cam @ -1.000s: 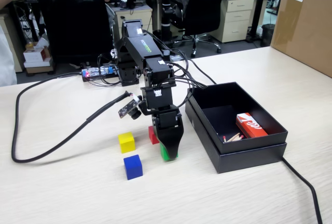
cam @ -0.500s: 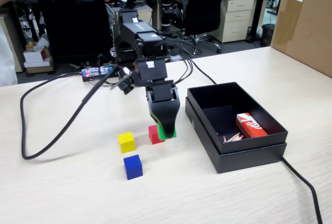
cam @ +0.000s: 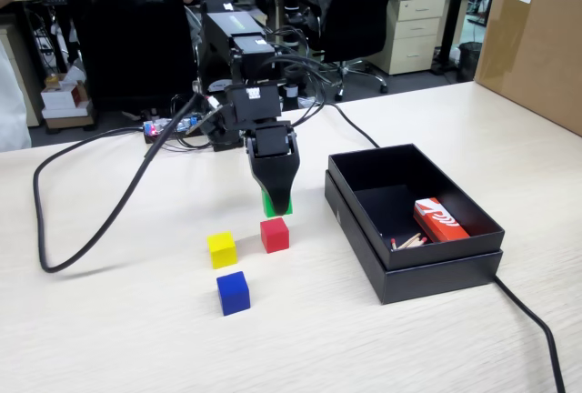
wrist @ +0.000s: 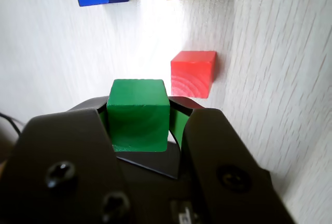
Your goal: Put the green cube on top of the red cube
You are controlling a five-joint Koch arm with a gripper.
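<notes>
The green cube (wrist: 138, 114) sits between my two black jaws in the wrist view, held a little above the table. In the fixed view the gripper (cam: 275, 204) points down with the green cube (cam: 277, 203) at its tip, just behind and above the red cube (cam: 274, 235). The red cube (wrist: 193, 73) lies on the table ahead and to the right of the green cube in the wrist view, apart from it. The gripper (wrist: 139, 111) is shut on the green cube.
A yellow cube (cam: 221, 249) and a blue cube (cam: 233, 292) lie left and front-left of the red cube. An open black box (cam: 435, 273) with a red-and-white carton (cam: 440, 221) stands to the right. A black cable (cam: 91, 229) loops at the left.
</notes>
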